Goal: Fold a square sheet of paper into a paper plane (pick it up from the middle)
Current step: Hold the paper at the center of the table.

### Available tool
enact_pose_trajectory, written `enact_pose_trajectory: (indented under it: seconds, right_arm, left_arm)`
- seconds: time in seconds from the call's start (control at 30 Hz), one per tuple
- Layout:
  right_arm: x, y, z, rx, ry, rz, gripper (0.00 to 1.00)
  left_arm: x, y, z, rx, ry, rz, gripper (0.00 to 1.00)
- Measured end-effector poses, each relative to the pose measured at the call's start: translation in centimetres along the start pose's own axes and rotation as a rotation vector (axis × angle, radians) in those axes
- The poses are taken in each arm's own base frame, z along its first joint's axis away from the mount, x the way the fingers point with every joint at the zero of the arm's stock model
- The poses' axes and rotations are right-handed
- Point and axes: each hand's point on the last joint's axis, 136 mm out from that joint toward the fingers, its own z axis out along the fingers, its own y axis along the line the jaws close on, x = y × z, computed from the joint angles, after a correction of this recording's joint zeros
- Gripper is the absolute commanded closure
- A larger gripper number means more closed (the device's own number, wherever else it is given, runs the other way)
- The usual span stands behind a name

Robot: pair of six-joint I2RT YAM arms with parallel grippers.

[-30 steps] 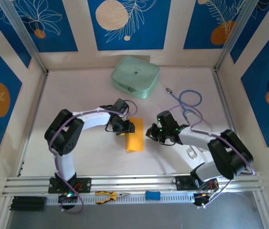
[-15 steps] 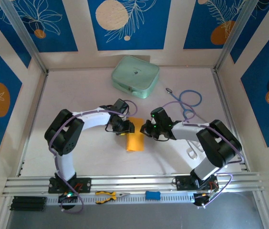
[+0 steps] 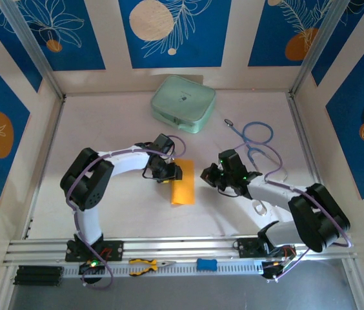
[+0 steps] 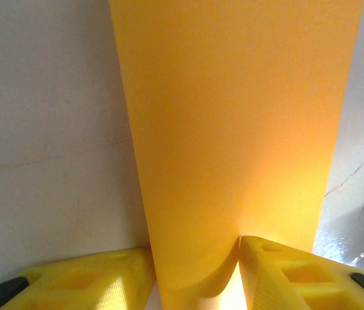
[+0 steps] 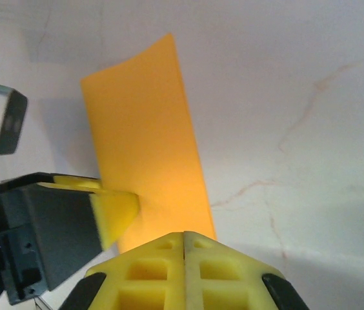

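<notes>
The square sheet of paper (image 3: 183, 188) lies mid-table as a narrow orange-yellow strip, folded lengthwise. My left gripper (image 3: 172, 173) sits at its far end, fingers on either side of the strip. In the left wrist view the paper (image 4: 233, 129) bows up between the yellow fingers (image 4: 279, 268), and my left gripper (image 4: 195, 253) is part open around it. My right gripper (image 3: 206, 175) hovers just right of the strip. In the right wrist view its tips (image 5: 184, 236) are pressed together with nothing between them, at the paper's (image 5: 144, 142) near edge. The left gripper's yellow fingertip (image 5: 114, 210) touches the sheet there.
A pale green case (image 3: 183, 103) rests at the back centre. A blue stethoscope (image 3: 257, 138) lies at the right, behind the right arm. Orange-handled pliers (image 3: 148, 264) and a small blue item (image 3: 206, 264) sit on the front rail.
My right gripper reached in toward the strip's right edge, then drew back a little to the right. The left gripper and the paper have stayed put.
</notes>
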Motion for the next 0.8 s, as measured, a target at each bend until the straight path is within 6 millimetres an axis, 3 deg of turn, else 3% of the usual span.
enact_pose_trajectory:
  seconds: [0.53,0.8]
  right_arm:
    - [-0.5,0.2,-1.1,-0.018,-0.031,0.006,0.98]
    - [0.5,0.5,1.5,-0.003,0.081,-0.018,0.99]
  left_arm:
    - [0.0,0.0,0.0,0.0,0.0,0.0,0.52]
    - [0.0,0.0,0.0,0.0,0.001,0.0,0.52]
